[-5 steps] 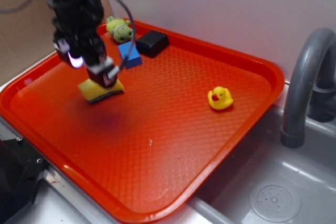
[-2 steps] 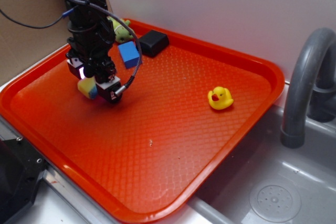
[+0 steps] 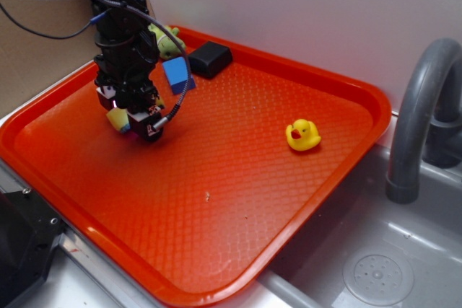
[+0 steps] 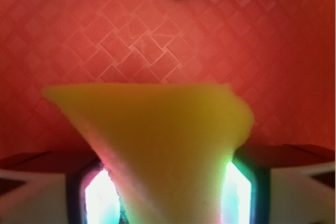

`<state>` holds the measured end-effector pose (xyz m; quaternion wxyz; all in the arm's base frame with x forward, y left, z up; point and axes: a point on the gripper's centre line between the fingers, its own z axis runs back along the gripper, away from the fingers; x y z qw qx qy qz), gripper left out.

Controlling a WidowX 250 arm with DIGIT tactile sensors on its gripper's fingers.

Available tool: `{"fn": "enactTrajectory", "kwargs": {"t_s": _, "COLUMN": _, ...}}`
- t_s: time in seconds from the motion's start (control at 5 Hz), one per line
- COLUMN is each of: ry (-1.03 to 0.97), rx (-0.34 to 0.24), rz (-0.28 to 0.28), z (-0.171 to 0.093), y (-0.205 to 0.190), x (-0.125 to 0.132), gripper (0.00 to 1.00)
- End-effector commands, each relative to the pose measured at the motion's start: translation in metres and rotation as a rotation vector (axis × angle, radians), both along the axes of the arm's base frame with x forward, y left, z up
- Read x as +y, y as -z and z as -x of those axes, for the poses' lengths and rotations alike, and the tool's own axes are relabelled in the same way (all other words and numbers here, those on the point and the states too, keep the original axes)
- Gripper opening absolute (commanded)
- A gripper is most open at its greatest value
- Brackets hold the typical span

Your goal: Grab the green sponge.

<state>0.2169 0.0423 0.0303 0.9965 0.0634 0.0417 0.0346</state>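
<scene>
Gripper point(image 3: 133, 122) vertical, clamping green sponge point(image 4: 157, 145)

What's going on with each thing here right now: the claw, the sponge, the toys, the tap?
gripper: shut on the green sponge, low over the tray
green sponge: pinched between the fingers
red tray: flat on the counter beside the sink
rubber duck: upright on the tray
blue block: resting on the tray
black box: resting on the tray
faucet: no water seen running

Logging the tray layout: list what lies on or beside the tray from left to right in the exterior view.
gripper holding the green sponge → blue block → black block → yellow rubber duck → grey faucet. The green plush toy overlaps the arm, so it is left out.
</scene>
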Motion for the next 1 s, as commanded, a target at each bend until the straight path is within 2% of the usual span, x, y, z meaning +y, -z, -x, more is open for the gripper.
{"fn": "enactTrajectory", "kwargs": {"t_s": 0.0, "ry": -0.002, "rx": -0.002, "rz": 0.013, "z": -0.007, "y": -0.038, "x": -0.012, "gripper": 0.0}}
{"fn": "enactTrajectory", "kwargs": {"t_s": 0.2, "ry": -0.06, "rx": -0.022, "rz": 0.072, "z": -0.011, "y": -0.089, "x": -0.03, "gripper": 0.0}}
{"fn": "enactTrajectory", "kwargs": {"t_s": 0.4, "ry": -0.037, "rx": -0.094, "rz": 0.14, "z": -0.004, "y": -0.135, "x": -0.035, "gripper": 0.0}}
{"fn": "enactTrajectory", "kwargs": {"t_s": 0.6, "ry": -0.014, "rx": -0.15, "rz": 0.172, "z": 0.007, "y": -0.167, "x": -0.039, "gripper": 0.0}}
{"fn": "enactTrajectory", "kwargs": {"t_s": 0.8, "ry": -0.021, "rx": -0.214, "rz": 0.18, "z": 0.019, "y": -0.191, "x": -0.039, "gripper": 0.0}}
